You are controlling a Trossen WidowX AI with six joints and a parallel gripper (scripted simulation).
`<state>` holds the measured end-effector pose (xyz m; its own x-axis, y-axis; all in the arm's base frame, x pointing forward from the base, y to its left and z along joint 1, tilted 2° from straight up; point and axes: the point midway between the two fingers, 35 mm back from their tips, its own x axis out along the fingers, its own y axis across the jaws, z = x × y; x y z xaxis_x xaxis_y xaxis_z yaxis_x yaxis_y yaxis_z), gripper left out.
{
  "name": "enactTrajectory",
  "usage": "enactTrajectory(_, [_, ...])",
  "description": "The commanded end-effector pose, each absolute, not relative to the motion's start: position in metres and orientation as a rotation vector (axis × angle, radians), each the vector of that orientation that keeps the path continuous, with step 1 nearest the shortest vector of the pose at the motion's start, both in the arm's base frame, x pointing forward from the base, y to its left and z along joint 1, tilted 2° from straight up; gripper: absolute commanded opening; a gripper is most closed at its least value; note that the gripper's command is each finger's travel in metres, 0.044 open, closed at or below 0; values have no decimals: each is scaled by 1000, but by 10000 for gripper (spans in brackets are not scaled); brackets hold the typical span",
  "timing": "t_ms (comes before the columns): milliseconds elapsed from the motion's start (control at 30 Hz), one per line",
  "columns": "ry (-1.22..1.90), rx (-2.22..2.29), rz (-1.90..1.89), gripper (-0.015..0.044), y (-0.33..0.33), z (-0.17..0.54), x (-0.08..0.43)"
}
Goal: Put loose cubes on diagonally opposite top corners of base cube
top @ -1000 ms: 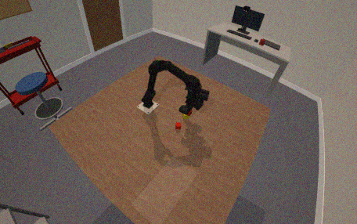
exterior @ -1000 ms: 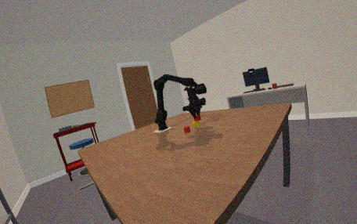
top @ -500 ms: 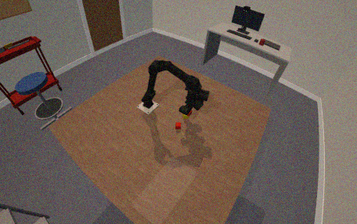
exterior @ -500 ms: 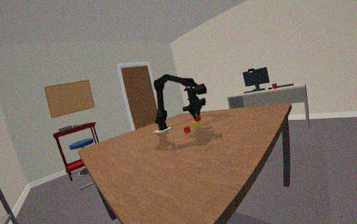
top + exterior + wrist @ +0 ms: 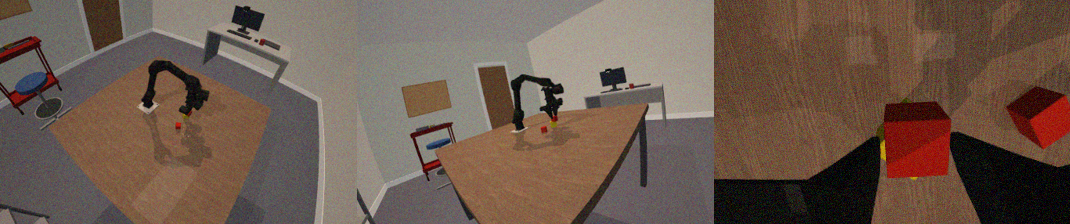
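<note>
A red cube (image 5: 189,113) (image 5: 555,118) (image 5: 918,147) rests on the yellow base cube (image 5: 185,116) (image 5: 553,124) (image 5: 883,150). In the wrist view it hides most of the base, with yellow showing at its left and a sliver below. My gripper (image 5: 187,113) (image 5: 553,116) (image 5: 915,142) is open around this red cube, with a narrow gap at the left finger and the right finger very near its side. The other red cube (image 5: 178,125) (image 5: 544,129) (image 5: 1050,121) lies on the table, apart from the base, at the right in the wrist view. The contact under the upper cube is hidden.
The wooden table (image 5: 98,129) (image 5: 513,176) carries the arm's white base plate (image 5: 143,109) (image 5: 524,129) behind the cubes. A desk (image 5: 243,42) with a monitor, a red shelf and a blue stool (image 5: 32,83) stand away from the table.
</note>
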<state>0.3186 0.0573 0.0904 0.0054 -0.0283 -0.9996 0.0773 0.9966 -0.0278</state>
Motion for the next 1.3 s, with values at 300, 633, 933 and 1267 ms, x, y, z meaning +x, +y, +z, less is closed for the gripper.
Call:
enactTrajectory(300, [1563, 39, -83, 205, 58, 114, 318])
enactTrajectory(633, [1549, 183, -226, 265, 36, 125, 319])
enactTrajectory(933, [1423, 707, -751, 265, -41, 153, 305])
enactTrajectory(1267, [1390, 791, -836, 265, -53, 157, 301])
